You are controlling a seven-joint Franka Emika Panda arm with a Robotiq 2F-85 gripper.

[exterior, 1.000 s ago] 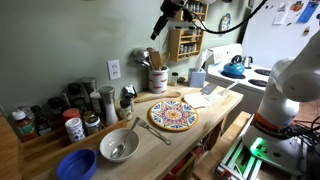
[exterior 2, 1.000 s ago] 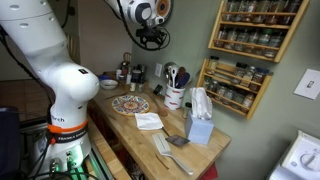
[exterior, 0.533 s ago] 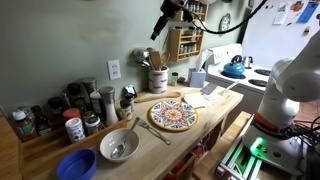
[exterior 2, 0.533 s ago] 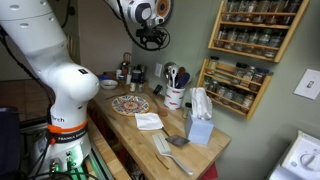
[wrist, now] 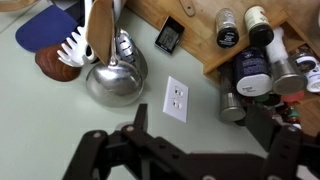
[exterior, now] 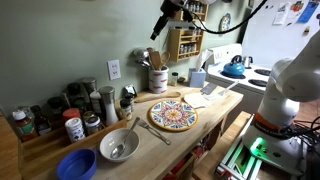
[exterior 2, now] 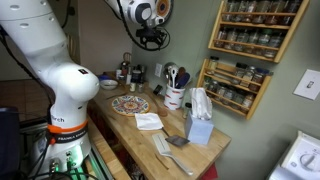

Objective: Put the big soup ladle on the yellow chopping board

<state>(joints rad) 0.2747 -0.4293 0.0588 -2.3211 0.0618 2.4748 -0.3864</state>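
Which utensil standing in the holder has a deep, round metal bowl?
The big soup ladle, with the silver handle; the white utensil next to it has a toothed head instead.

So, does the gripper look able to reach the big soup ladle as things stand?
Probably yes: the open gripper hangs above the big soup ladle, whose bowl sticks up from the crock, nothing between.

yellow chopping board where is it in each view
Exterior view: yellow chopping board low in frame, right of centre.
Exterior view: the board left of centre, mid-height.
Wrist view: not in it.
Shared landmark: wooden spice rack, seen in all three.
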